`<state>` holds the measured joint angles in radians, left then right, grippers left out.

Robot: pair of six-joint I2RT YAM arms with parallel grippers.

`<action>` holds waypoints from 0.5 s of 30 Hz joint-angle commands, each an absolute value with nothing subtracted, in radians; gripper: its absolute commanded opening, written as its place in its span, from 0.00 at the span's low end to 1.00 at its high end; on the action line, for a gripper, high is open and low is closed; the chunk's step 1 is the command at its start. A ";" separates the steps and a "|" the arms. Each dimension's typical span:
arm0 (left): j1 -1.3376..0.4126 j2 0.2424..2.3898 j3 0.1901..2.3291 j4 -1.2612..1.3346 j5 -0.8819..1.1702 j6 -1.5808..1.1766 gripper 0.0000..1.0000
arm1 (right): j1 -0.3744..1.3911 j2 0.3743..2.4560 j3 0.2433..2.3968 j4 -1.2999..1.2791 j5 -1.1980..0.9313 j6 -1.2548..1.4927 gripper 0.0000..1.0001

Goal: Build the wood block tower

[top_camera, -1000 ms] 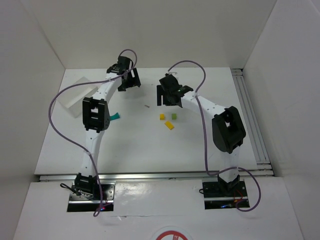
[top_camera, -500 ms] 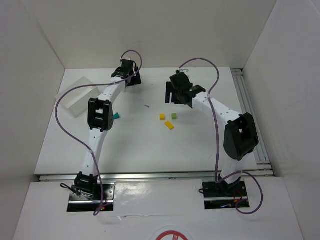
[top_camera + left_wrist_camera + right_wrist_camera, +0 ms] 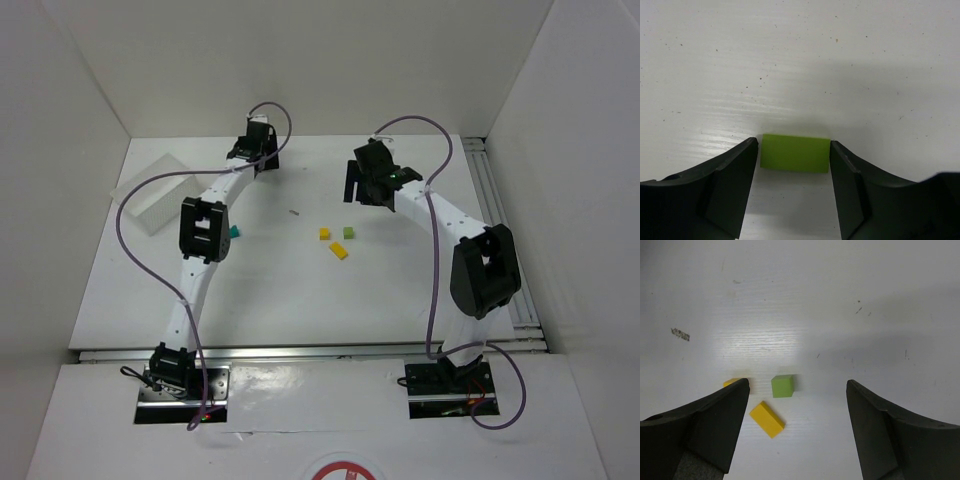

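Observation:
In the left wrist view a light green rectangular block (image 3: 795,153) lies flat on the table between my left gripper's (image 3: 794,144) fingers. Both fingers stand against its short ends, and the gripper is still closing on it. From above, the left gripper (image 3: 256,150) is at the far back of the table and covers that block. My right gripper (image 3: 365,182) hovers open behind a green cube (image 3: 782,385), a flat yellow block (image 3: 767,418) and a second yellow block (image 3: 324,233). A teal piece (image 3: 234,231) peeks out beside the left arm.
A white rectangular tray (image 3: 155,196) sits at the back left. White walls close in the table at the back and on both sides. A metal rail (image 3: 500,225) runs along the right edge. A small dark mark (image 3: 294,212) is on the table.
The left jaws are closing in onto the light green block. The left elbow has shifted and now hides more of the teal piece. The right gripper has moved right and back, away from the blocks.

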<state>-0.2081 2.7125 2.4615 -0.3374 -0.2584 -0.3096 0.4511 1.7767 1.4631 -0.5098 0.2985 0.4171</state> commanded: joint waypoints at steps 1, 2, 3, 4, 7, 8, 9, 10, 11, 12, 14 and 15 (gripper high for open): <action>-0.248 2.712 2.479 -0.282 -0.346 -0.206 0.71 | 0.451 1.764 1.453 -0.497 0.293 0.408 0.85; -0.271 2.703 2.458 -0.269 -0.374 -0.184 0.67 | 0.451 1.773 1.453 -0.497 0.293 0.408 0.85; -0.282 2.694 2.442 -0.240 -0.409 -0.142 0.58 | 0.451 1.773 1.453 -0.497 0.293 0.408 0.85; -0.282 2.672 2.428 -0.230 -0.420 -0.127 0.51 | 0.451 1.773 1.453 -0.497 0.293 0.417 0.85; -0.308 2.640 2.416 -0.230 -0.430 -0.097 0.33 | 0.451 1.782 1.442 -0.497 0.293 0.417 0.85; -0.308 2.608 2.404 -0.230 -0.430 -0.097 0.30 | 0.451 1.782 1.442 -0.497 0.293 0.417 0.85; -0.317 2.587 2.381 -0.230 -0.430 -0.097 0.28 | 0.451 1.772 1.431 -0.488 0.293 0.417 0.85; -0.318 2.560 2.364 -0.230 -0.419 -0.112 0.27 | 0.451 1.760 1.431 -0.488 0.293 0.417 0.85; -0.318 2.531 2.343 -0.242 -0.401 -0.123 0.27 | 0.451 1.759 1.431 -0.488 0.304 0.417 0.85; -0.318 2.467 2.301 -0.251 -0.384 -0.136 0.27 | 0.451 1.734 1.418 -0.488 0.304 0.417 0.85; -0.318 2.396 2.261 -0.284 -0.310 -0.193 0.27 | 0.442 1.709 1.405 -0.488 0.304 0.417 0.85; -0.318 2.360 2.212 -0.325 -0.278 -0.213 0.27 | 0.442 1.680 1.391 -0.488 0.295 0.417 0.85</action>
<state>-0.3382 2.5492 2.2517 -0.3031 -0.3485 -0.1570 0.4484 1.7702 1.4136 -0.5003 0.2932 0.4175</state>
